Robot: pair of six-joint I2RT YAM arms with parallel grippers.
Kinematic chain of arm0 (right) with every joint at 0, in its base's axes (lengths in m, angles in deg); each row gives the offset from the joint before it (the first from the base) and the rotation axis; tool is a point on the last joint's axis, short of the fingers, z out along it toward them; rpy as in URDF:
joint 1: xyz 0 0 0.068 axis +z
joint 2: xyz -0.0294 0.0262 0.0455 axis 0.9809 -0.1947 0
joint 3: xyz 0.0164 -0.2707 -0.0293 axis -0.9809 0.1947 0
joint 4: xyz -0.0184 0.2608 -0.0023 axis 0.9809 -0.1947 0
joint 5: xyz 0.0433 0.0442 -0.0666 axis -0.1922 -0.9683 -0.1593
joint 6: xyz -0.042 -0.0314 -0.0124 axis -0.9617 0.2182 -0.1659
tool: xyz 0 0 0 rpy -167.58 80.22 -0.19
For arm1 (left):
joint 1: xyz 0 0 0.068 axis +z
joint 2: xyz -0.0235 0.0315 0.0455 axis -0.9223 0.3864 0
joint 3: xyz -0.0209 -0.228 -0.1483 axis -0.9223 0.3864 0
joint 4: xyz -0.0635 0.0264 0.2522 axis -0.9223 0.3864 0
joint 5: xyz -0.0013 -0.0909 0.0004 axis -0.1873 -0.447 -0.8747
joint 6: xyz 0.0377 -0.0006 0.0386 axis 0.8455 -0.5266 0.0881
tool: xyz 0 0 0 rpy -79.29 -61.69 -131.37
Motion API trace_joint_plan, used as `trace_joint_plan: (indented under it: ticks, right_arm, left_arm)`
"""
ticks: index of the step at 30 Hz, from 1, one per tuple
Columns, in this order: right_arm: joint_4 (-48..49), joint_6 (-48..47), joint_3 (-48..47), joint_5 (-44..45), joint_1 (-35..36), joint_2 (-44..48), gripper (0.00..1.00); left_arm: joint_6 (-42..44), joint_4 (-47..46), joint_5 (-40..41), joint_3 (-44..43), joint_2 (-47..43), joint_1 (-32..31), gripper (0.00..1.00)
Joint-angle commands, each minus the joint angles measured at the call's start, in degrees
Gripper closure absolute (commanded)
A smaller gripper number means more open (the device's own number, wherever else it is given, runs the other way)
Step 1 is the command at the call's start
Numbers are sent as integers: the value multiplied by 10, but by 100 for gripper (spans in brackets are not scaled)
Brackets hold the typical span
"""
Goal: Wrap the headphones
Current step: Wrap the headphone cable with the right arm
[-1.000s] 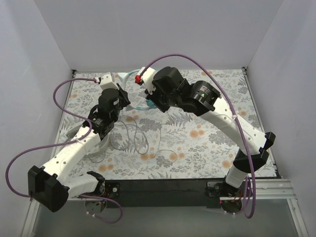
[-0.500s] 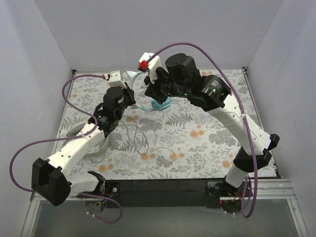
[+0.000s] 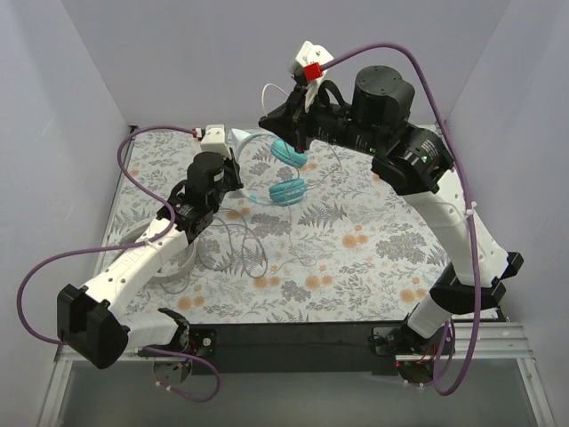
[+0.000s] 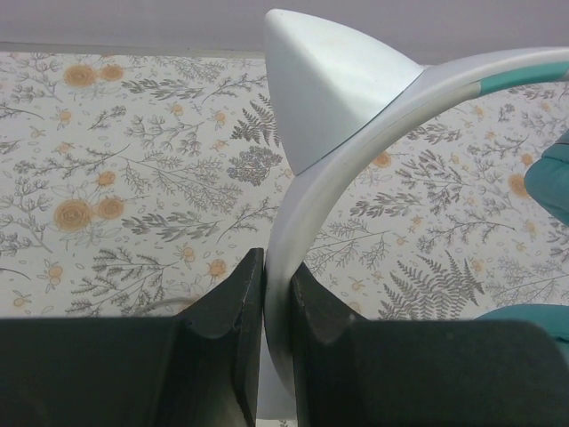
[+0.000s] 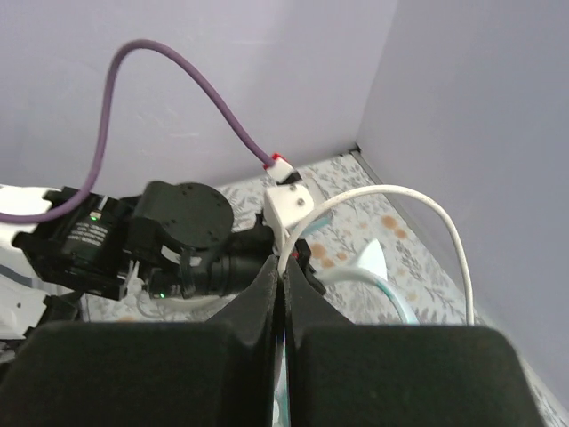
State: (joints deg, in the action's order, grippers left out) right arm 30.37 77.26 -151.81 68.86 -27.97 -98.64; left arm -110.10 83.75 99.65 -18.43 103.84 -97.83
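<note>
Left wrist view: pinching pale headband [image 4: 356, 151] of teal headphones [image 3: 287, 189] with left tool [image 4: 264, 271]; right wrist view, lower centre: nipping white cable [image 5: 427, 200] in right tool [image 5: 283, 276], pressed together.

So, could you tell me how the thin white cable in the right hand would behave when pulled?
Probably floppy: the thin white cable arcs loosely out of the right hand. Likely light, as the loop holds itself in the air. Being thin, it might slide through the pinch.

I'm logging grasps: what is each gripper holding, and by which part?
The left gripper clamps the teal headphones by their pale headband; the right gripper pinches a thin white cable along its run.
</note>
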Motion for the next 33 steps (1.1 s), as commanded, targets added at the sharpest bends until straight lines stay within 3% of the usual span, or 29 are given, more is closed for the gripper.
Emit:
trace_joint_plan:
  ticks: [1, 8, 15, 25, 29, 33]
  right_arm:
    - [79, 22, -11, -84, 0, -15, 99]
    - [187, 133, 5, -200, -21, -34, 99]
    - [299, 214, 27, -274, -23, -56, 99]
    - [351, 307, 205, -345, -176, 22, 99]
    - [417, 377, 216, -396, -171, -3, 99]
    - [432, 366, 254, -411, -137, 6, 99]
  left_arm:
    - [22, -16, 9, -20, -16, -4, 100]
    - [72, 28, 91, -32, -19, -4, 100]
    - [60, 28, 75, -20, -19, -5, 100]
    - [72, 43, 115, -45, -11, -5, 100]
    - [46, 54, 120, -53, 11, -4, 100]
    - [-10, 107, 144, -92, 53, -2, 100]
